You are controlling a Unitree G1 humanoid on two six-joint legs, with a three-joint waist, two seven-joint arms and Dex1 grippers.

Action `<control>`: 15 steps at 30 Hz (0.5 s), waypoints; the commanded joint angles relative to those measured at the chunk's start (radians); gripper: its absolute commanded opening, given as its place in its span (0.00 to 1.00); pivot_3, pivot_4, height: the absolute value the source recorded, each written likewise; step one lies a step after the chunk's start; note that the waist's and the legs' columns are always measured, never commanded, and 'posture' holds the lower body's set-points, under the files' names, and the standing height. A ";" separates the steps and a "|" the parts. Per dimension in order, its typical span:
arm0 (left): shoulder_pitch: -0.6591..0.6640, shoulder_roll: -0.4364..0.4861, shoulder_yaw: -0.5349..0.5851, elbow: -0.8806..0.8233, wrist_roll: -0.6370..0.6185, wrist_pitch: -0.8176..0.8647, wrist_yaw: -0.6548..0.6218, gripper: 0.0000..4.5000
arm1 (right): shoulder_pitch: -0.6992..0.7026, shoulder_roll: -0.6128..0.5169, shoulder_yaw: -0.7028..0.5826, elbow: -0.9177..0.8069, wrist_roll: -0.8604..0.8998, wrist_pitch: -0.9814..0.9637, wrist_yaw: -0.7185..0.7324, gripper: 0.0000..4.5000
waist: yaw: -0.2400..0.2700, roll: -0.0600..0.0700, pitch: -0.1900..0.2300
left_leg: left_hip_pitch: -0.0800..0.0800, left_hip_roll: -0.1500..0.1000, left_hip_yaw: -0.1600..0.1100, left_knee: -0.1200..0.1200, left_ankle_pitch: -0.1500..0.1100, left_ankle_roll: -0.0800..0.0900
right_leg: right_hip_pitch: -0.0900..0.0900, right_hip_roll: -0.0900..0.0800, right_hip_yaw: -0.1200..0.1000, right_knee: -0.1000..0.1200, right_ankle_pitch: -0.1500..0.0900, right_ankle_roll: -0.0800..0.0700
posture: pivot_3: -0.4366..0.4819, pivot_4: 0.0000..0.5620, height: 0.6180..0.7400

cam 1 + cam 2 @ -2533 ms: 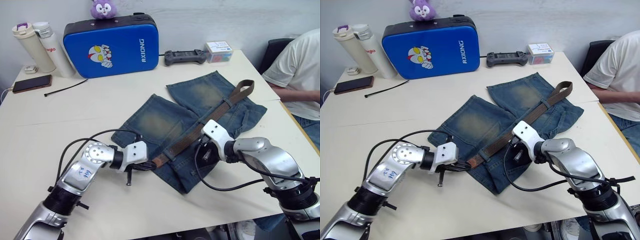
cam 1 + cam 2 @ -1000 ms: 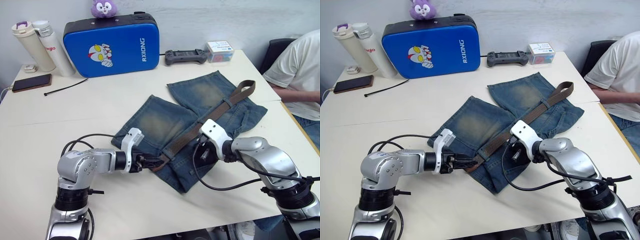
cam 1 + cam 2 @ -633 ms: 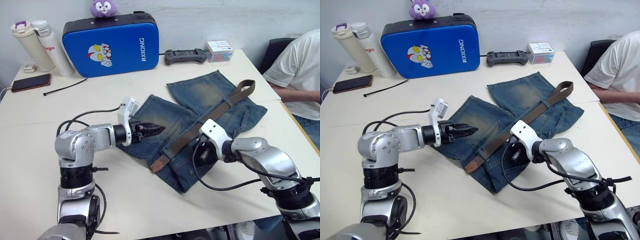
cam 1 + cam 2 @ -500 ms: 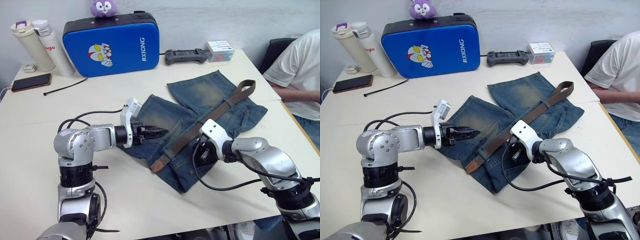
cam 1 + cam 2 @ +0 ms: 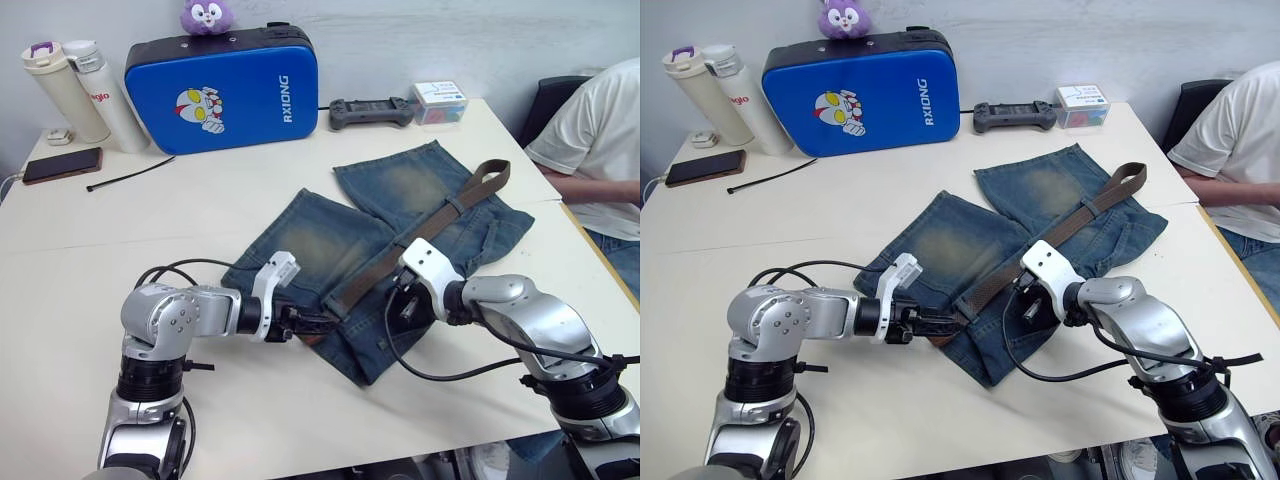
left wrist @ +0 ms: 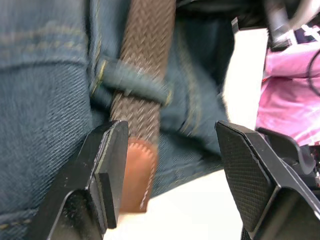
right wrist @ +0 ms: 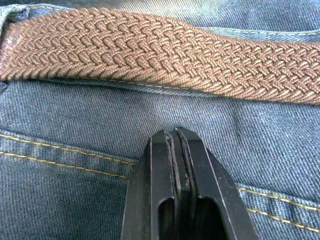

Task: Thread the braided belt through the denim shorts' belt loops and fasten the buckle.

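Shorts: the denim shorts (image 5: 380,230) lie flat mid-table, legs pointing toward the blue case (image 5: 223,90), waistband toward the robot.
Belt: the braided belt (image 5: 430,225) runs diagonally along the waistband, its far end looped near the person's side, its tan leather end (image 6: 134,175) at the shorts' near corner.
Loops: in the left wrist view, one of the belt loops (image 6: 132,86) crosses over the braid just above the tan end, so the strap sits under it there.
Left gripper: the left gripper (image 5: 318,323) is low at that near corner, fingers spread wide, the tan end lying between them and gripped by neither.
Right gripper: the right gripper (image 7: 176,145) has its fingers pressed together, holding nothing, tips over the denim just beside the braid at mid-waistband.
Bystander: a person in a white shirt (image 5: 590,140) sits at the table's right edge.
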 commanded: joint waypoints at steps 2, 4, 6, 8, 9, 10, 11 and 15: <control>0.015 0.011 0.011 0.017 0.024 -0.021 0.014 0.69 | 0.016 0.010 0.030 0.011 0.004 0.019 -0.002 0.00 | 0.000 0.000 0.000 | 0.000 0.000 0.000 0.000 0.000 0.000 | 0.000 0.000 0.000 0.000 0.000 0.000 | 0.48 0.27 1.00; 0.023 0.010 0.011 0.016 0.028 -0.024 0.017 0.69 | 0.016 0.009 0.031 0.009 0.005 0.019 -0.001 0.00 | 0.000 0.000 0.000 | 0.000 0.000 0.000 0.000 0.000 0.000 | 0.000 0.000 0.000 0.000 0.000 0.000 | 0.48 0.27 1.00; 0.029 0.008 0.009 0.012 0.024 -0.021 0.014 0.69 | 0.017 0.009 0.031 0.009 0.005 0.020 -0.001 0.00 | 0.000 0.000 0.000 | 0.000 0.000 0.000 0.000 0.000 0.000 | 0.000 0.000 0.000 0.000 0.000 0.000 | 0.48 0.27 1.00; 0.038 0.006 0.002 -0.001 0.007 -0.007 0.000 0.69 | 0.016 0.009 0.031 0.008 0.006 0.021 -0.001 0.00 | 0.000 0.000 0.000 | 0.000 0.000 0.000 0.000 0.000 0.000 | 0.000 0.000 0.000 0.000 0.000 0.000 | 0.48 0.27 1.00; 0.042 0.005 -0.002 -0.008 -0.002 0.001 -0.007 0.69 | 0.016 0.010 0.031 0.007 0.006 0.022 -0.001 0.00 | -0.001 0.000 0.000 | 0.000 0.000 0.000 0.000 0.000 0.000 | 0.000 0.000 0.000 0.000 0.000 0.000 | 0.48 0.27 1.00; 0.048 0.007 -0.015 -0.019 -0.013 0.007 -0.017 0.69 | 0.016 0.009 0.031 0.006 0.006 0.022 -0.001 0.00 | -0.001 0.000 0.000 | 0.000 0.000 0.000 0.000 0.000 0.000 | 0.000 0.000 0.000 0.000 0.000 0.000 | 0.48 0.27 1.00; 0.052 0.010 -0.024 -0.027 -0.020 0.011 -0.024 0.69 | 0.016 0.009 0.031 0.006 0.007 0.023 -0.001 0.00 | -0.001 0.000 0.000 | 0.000 0.000 0.000 0.000 0.000 0.000 | 0.000 0.000 0.000 0.000 0.000 0.000 | 0.48 0.27 1.00; 0.058 0.027 -0.062 -0.031 -0.020 -0.002 -0.040 0.69 | 0.016 0.008 0.030 0.005 0.006 0.024 -0.001 0.00 | 0.000 0.000 0.000 | 0.000 0.000 0.000 0.000 0.000 0.000 | 0.000 0.000 0.000 0.000 0.000 0.000 | 0.48 0.27 1.00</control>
